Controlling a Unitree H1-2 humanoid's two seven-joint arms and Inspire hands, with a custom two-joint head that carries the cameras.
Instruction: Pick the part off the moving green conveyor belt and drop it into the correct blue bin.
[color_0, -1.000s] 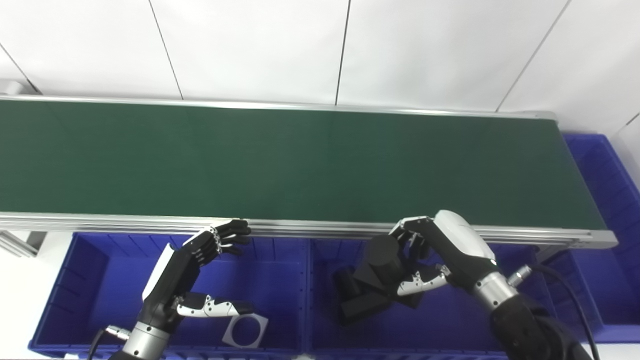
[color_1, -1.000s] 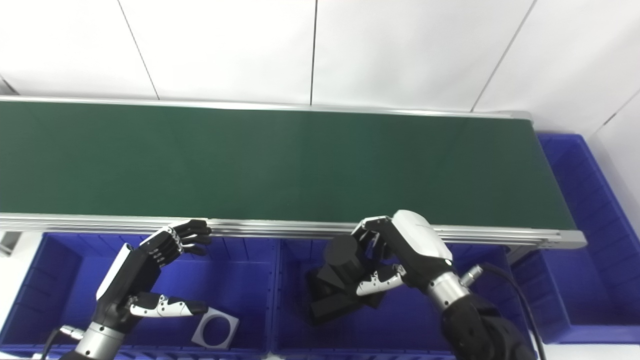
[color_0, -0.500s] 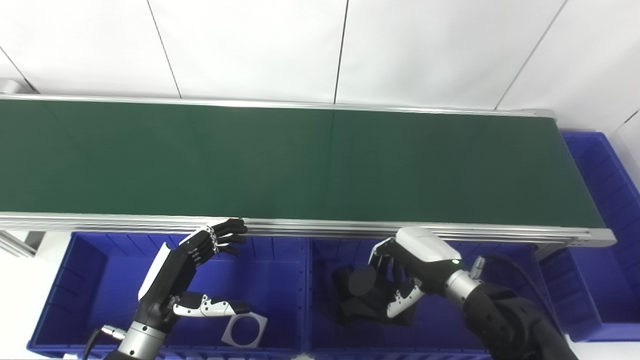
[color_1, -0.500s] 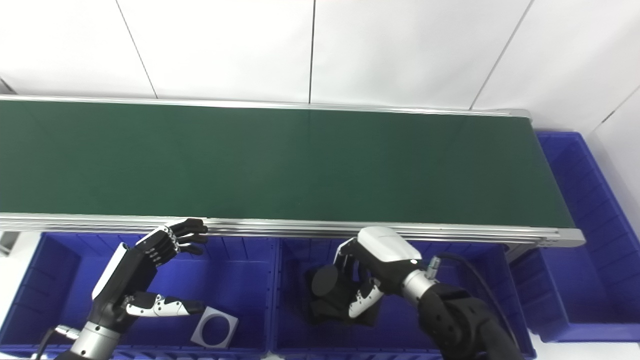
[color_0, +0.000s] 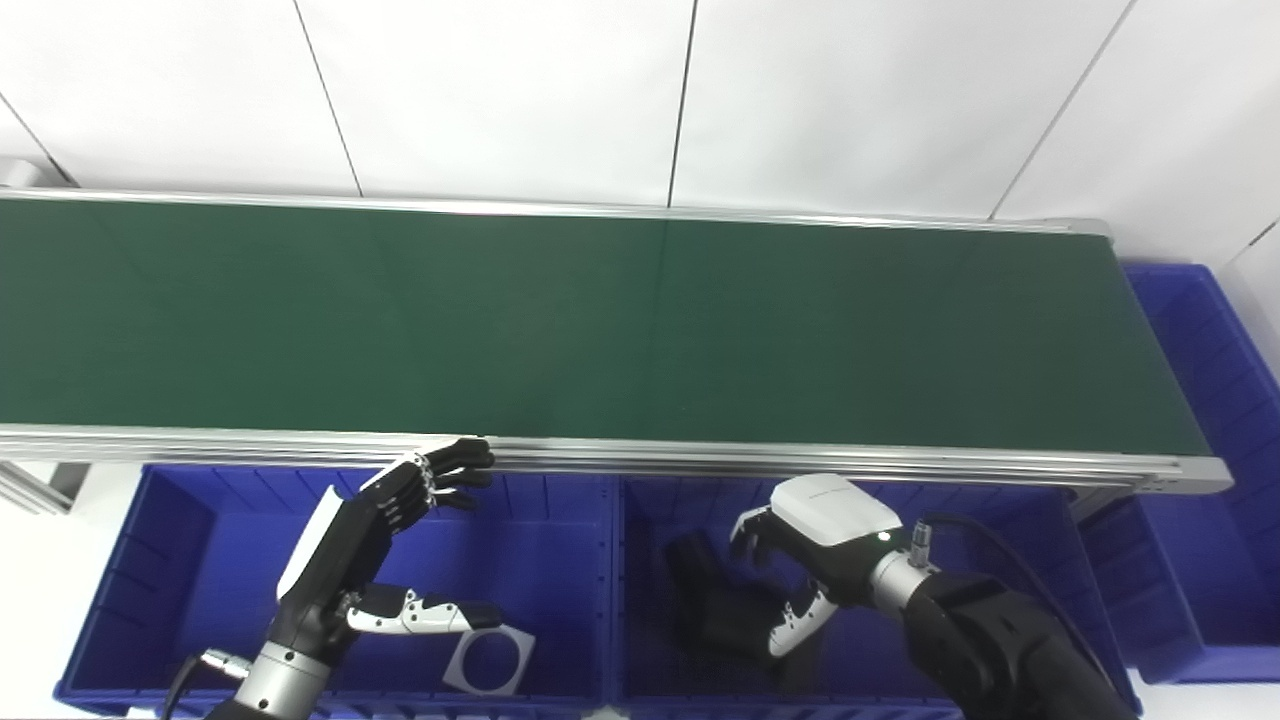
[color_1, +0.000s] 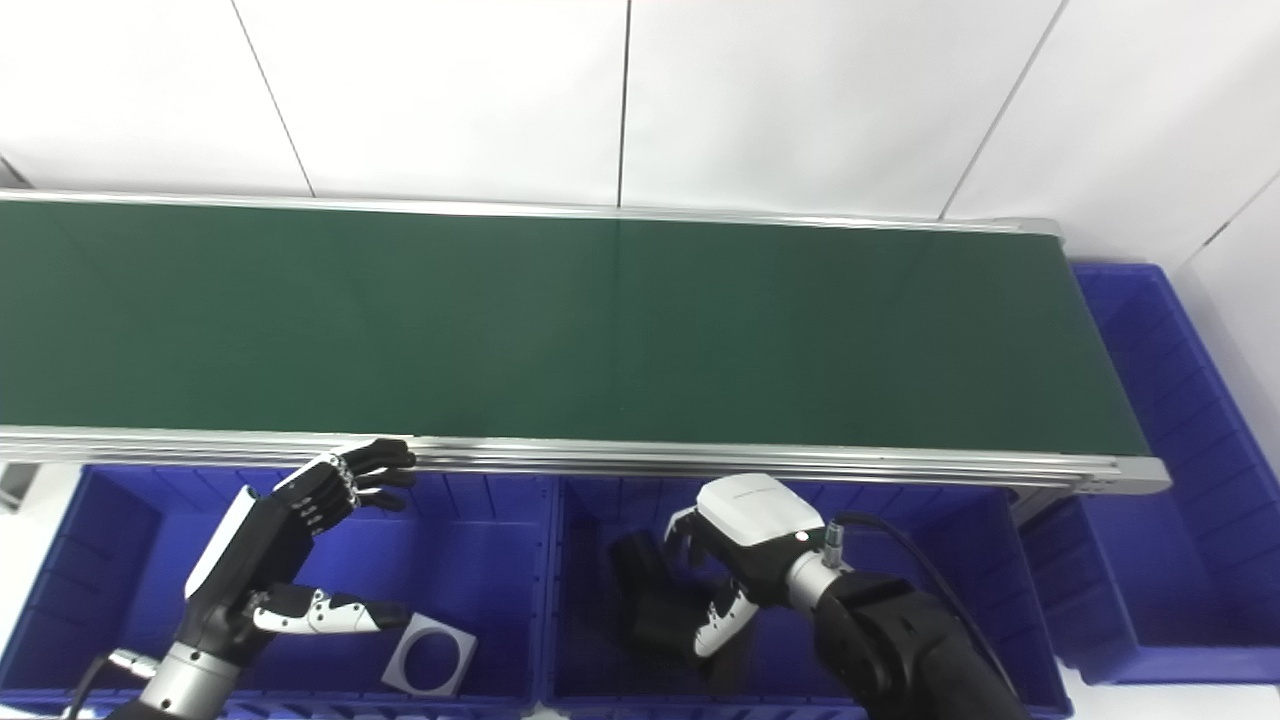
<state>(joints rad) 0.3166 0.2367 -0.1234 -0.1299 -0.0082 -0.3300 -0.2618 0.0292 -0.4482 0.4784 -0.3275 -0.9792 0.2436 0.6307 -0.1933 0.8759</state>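
The green conveyor belt (color_0: 600, 320) carries no part in view. My right hand (color_0: 815, 560) is down inside the middle blue bin (color_0: 1010, 520), its fingers curled over a dark heap of black parts (color_0: 715, 610). The black part it carried blends into that heap, so I cannot tell whether the hand still holds it. My left hand (color_0: 365, 545) hovers open over the left blue bin (color_0: 150, 560), with its fingertips near the belt's front rail and its thumb stretched toward a silver square plate (color_0: 490, 660) that has a round hole.
The belt's aluminium front rail (color_0: 700, 460) runs just above both bins. A third blue bin (color_0: 1200, 330) stands past the belt's right end. White wall panels rise behind the belt.
My right hand has dropped from rail height down into the middle bin with the black cylinder part, which now merges with the black parts there. The left hand has hardly moved.
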